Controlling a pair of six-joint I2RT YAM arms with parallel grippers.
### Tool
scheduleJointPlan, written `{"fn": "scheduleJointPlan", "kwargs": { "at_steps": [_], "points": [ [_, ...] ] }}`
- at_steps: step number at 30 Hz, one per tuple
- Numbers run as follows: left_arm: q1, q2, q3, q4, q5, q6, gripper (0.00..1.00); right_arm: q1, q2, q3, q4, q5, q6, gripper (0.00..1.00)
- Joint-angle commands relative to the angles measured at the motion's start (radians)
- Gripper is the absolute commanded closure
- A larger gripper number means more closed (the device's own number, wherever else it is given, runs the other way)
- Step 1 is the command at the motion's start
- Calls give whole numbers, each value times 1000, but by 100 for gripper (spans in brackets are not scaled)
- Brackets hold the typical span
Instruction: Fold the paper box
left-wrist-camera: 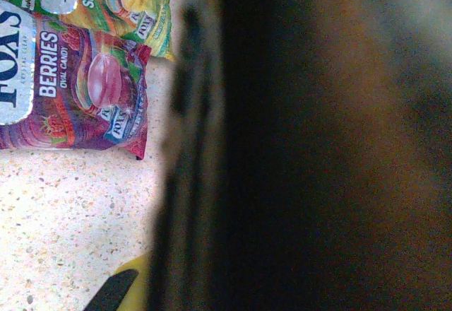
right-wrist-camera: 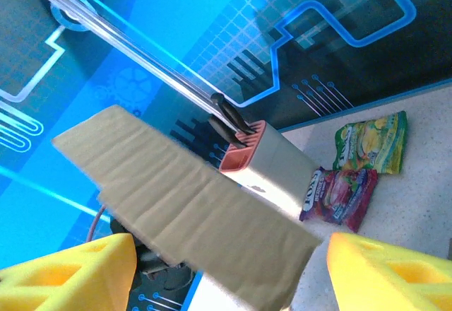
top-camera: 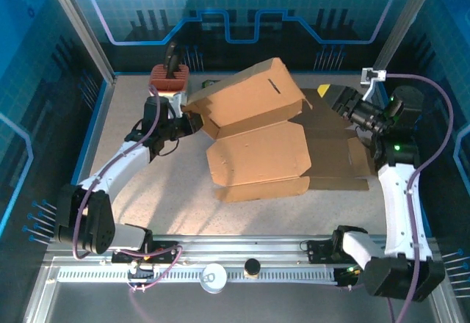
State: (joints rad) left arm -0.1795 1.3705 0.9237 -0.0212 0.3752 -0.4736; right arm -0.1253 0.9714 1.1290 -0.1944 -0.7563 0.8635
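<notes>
Near edge, 6 o'clock: aluminium rail (top-camera: 257, 253) carrying a white disc (top-camera: 213, 277) and a black knob (top-camera: 252, 267). Beyond it the paper box (top-camera: 257, 139) lies mid-table on the speckled table (top-camera: 147, 183), lower panels flat and top flap raised. Left gripper (top-camera: 189, 122) is pinched tight on the box's 9 o'clock edge; right gripper (top-camera: 332, 97) stands wide at its 2 o'clock corner, a flap ahead of its yellow fingers (right-wrist-camera: 70, 276), contact unclear. Farther, at 11 o'clock, the knife block (top-camera: 169, 79) crowds the left gripper, with the berries candy bag (left-wrist-camera: 70, 85) and green candy bag (left-wrist-camera: 120, 0) nearby; blue circuit-print walls (top-camera: 294, 0) close the back.
</notes>
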Motion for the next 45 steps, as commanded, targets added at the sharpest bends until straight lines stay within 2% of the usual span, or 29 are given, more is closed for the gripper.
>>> {"fn": "scheduleJointPlan", "kwargs": {
  "at_steps": [1, 3, 6, 11, 14, 19, 22, 25, 29, 36, 41, 44, 45],
  "points": [
    [11, -19, -7, 23, -2, -36, 100, 86, -104, 27, -216, 251, 100, 27],
    [9, -32, -15, 23, -33, -41, 100, 195, -160, 25, -287, 424, 180, 25],
    [8, -48, -24, 22, -62, -44, 100, 398, -190, 3, -256, 627, 291, 23],
    [-3, -69, -44, 20, -108, -47, 100, 705, -107, 66, -173, 877, 362, 23],
    [-6, -80, -59, 30, -117, -55, 100, 801, -16, 128, -119, 973, 369, 19],
    [-17, -82, -67, 31, -118, -57, 100, 811, 136, 228, -51, 984, 371, 16],
    [-20, -89, -75, 31, -119, -57, 100, 809, 180, 277, -43, 1032, 332, 15],
    [-21, -94, -79, 28, -117, -52, 100, 772, 214, 323, -60, 1026, 307, 16],
    [-21, -99, -88, 28, -114, -48, 100, 697, 260, 360, -69, 952, 307, 24],
    [-21, -103, -87, 24, -108, -42, 100, 627, 345, 436, -105, 839, 272, 30],
    [-21, -104, -85, 21, -111, -42, 100, 614, 377, 456, -121, 785, 255, 43],
    [-21, -103, -78, 17, -114, -46, 100, 612, 388, 456, -139, 758, 239, 62],
    [-21, -103, -75, 16, -116, -47, 100, 612, 385, 452, -148, 750, 232, 65]
  ]
}}
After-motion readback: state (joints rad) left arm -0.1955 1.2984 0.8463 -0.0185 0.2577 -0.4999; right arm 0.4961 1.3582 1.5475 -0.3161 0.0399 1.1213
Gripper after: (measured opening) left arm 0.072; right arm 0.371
